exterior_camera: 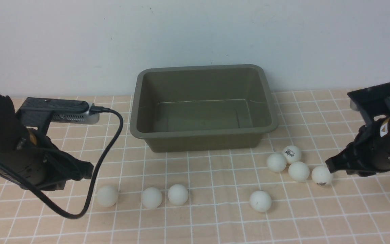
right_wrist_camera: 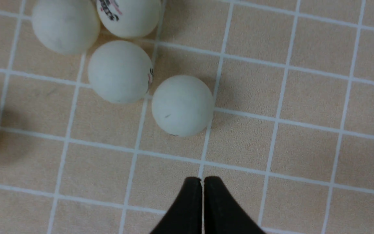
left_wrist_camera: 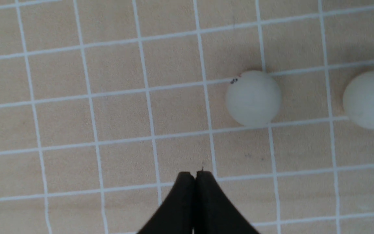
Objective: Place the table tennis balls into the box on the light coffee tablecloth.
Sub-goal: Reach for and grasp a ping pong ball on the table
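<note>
- Far left, the black left gripper [exterior_camera: 89,171] hangs low over the light coffee tablecloth [exterior_camera: 215,223], a flat peach-beige cloth gridded with thin white lines. Its jaws are pressed together, tip to tip, with nothing between them and nothing touched; the left wrist view shows the same [left_wrist_camera: 193,175].
- A black cable [exterior_camera: 113,135] hangs in a loop from that arm above the cloth.
- Just right of it starts a near row of three small matte white table tennis balls [exterior_camera: 152,197]. The leftmost ball [exterior_camera: 107,196] sits near the closed tips but clearly apart from them, with bare cloth between.
- Centre, on the far side of the cloth by the wall, stands the box [exterior_camera: 201,133], a rectangular olive-grey plastic tub with rounded corners and a flared rim. It sits upright, open side up, its bare floor in full view.
- Right of centre, a lone ball [exterior_camera: 260,201] rests on the near cloth, well apart from the row.
- Further right, four more balls huddle close together just off the box's near right corner; some carry a dark logo [exterior_camera: 291,154].
- Far right, the black right gripper [exterior_camera: 329,166] points at the rightmost ball [exterior_camera: 322,175] of that huddle. Its jaws meet with only a hairline between them [right_wrist_camera: 202,182] and hold nothing. From the front the tip looks just beside the ball, but the right wrist view shows cloth between them.
</note>
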Action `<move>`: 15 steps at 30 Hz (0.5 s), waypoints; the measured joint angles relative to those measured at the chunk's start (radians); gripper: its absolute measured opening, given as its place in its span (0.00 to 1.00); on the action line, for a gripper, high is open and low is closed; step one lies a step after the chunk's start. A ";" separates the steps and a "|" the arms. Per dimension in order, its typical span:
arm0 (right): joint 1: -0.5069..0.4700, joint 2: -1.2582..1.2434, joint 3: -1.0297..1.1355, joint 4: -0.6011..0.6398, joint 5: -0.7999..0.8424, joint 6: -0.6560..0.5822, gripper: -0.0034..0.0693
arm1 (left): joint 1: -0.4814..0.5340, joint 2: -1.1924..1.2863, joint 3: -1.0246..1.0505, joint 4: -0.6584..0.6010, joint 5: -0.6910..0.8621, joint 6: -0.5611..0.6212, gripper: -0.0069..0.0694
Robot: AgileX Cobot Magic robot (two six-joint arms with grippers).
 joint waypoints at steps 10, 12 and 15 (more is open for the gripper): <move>-0.017 0.023 -0.002 0.030 -0.077 0.003 0.15 | 0.094 0.002 0.000 -0.233 -0.035 0.144 0.02; -0.019 0.027 -0.002 0.045 -0.077 -0.013 0.22 | 0.114 0.003 0.000 -0.328 -0.049 0.196 0.02; -0.024 0.040 -0.002 0.058 -0.078 -0.024 0.32 | 0.139 0.004 0.000 -0.414 -0.064 0.270 0.02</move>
